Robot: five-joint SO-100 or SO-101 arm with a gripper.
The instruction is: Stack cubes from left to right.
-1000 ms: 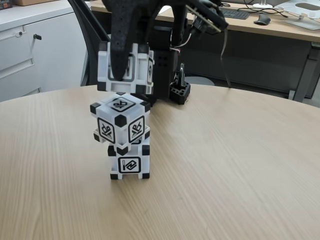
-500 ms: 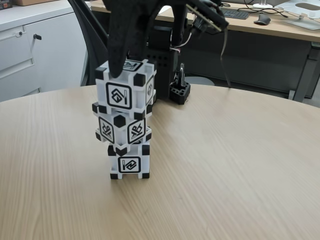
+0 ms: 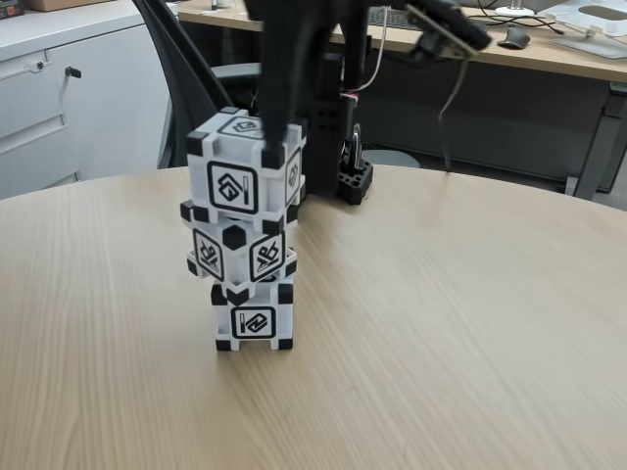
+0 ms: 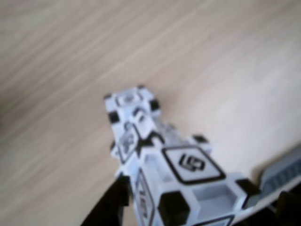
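Three cubes [image 3: 245,230] stand stacked on the table [image 3: 441,323] directly below my gripper [image 3: 277,125]. One finger [image 3: 279,88] rests against the top cube; the jaws are open.

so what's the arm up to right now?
The black two-finger gripper is at the top white plastic cube with black corners, which sits on a three-high stack on the light wooden table. The middle cube is turned at an angle to the bottom cube. In the wrist view the fingers flank the top cube; they are open and have released it.
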